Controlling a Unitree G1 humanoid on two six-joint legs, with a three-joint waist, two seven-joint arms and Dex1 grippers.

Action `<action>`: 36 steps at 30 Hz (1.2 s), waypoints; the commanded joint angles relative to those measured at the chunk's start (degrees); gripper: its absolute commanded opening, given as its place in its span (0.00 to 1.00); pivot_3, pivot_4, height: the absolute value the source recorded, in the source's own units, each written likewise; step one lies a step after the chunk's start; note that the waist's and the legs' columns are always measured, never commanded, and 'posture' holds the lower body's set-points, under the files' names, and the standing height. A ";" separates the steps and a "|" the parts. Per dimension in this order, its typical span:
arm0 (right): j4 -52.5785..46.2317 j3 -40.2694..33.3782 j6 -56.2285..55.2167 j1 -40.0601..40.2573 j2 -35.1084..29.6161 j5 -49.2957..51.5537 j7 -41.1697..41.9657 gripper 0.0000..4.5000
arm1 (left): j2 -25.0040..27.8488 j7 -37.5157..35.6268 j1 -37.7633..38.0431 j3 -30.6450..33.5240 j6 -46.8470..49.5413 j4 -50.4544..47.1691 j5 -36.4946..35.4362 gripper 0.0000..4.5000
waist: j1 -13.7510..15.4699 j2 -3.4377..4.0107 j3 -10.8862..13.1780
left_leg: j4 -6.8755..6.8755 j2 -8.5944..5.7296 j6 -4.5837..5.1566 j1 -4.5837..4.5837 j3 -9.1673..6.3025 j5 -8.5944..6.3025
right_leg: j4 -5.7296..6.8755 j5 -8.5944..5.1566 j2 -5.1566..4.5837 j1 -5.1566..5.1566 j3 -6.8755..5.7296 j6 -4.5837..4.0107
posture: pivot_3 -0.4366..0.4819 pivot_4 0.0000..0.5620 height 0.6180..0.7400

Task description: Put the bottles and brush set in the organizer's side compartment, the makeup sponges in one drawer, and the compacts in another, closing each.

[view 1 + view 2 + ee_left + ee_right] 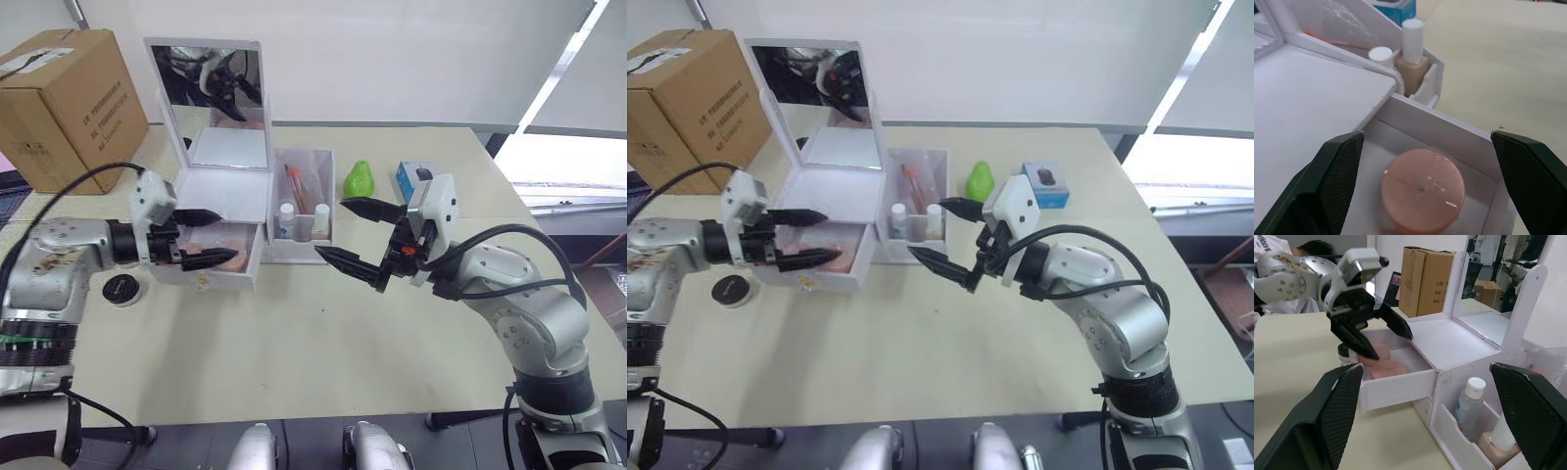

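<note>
The white organizer (220, 191) stands with its mirror lid up and its upper drawer (245, 277) pulled out. Pink makeup sponges (1422, 188) lie in that drawer. My left gripper (217, 237) is open at the drawer, one finger over the organizer's top and the other above the sponges. The translucent side compartment (328, 196) holds two bottles (287, 217) and the brush set (297, 188). One black compact (122, 290) lies on the table left of the organizer. My right gripper (353, 235) hangs open and empty in front of the side compartment.
A brown cardboard box (64, 103) stands at the back left. A green pear-shaped object (359, 178) and a small blue box (413, 179) sit to the right of the organizer. The beige table (294, 362) stretches out in front of the organizer.
</note>
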 commanded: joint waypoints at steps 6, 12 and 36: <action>-1.59 -0.91 -0.22 1.34 -0.32 -0.35 -0.39 1.00 | 10.98 -6.02 11.50 14.03 4.20 -2.70 -5.09 0.86 | -0.15 0.29 0.15 | -0.13 -0.01 0.00 0.18 0.14 0.00 | -0.01 -0.02 -0.01 0.00 0.20 -0.02 | 0.48 0.27 0.91; -0.75 -0.32 -0.56 1.23 0.10 -0.87 -0.13 1.00 | 10.71 -7.27 22.02 16.51 6.37 -9.53 -7.34 0.45 | 0.67 0.20 0.19 | -0.14 0.25 -0.02 0.06 0.38 -0.01 | -0.10 -0.23 -0.05 -0.28 0.12 -0.39 | 0.48 0.27 0.91; -3.69 -2.07 1.93 2.69 -1.13 -0.69 -2.89 1.00 | -3.82 7.36 8.64 2.17 -8.45 3.25 7.04 0.00 | 1.38 0.01 0.07 | -0.13 0.65 -0.01 -0.03 1.15 0.00 | -0.06 0.04 0.11 -0.09 0.19 -0.15 | 0.48 0.27 0.91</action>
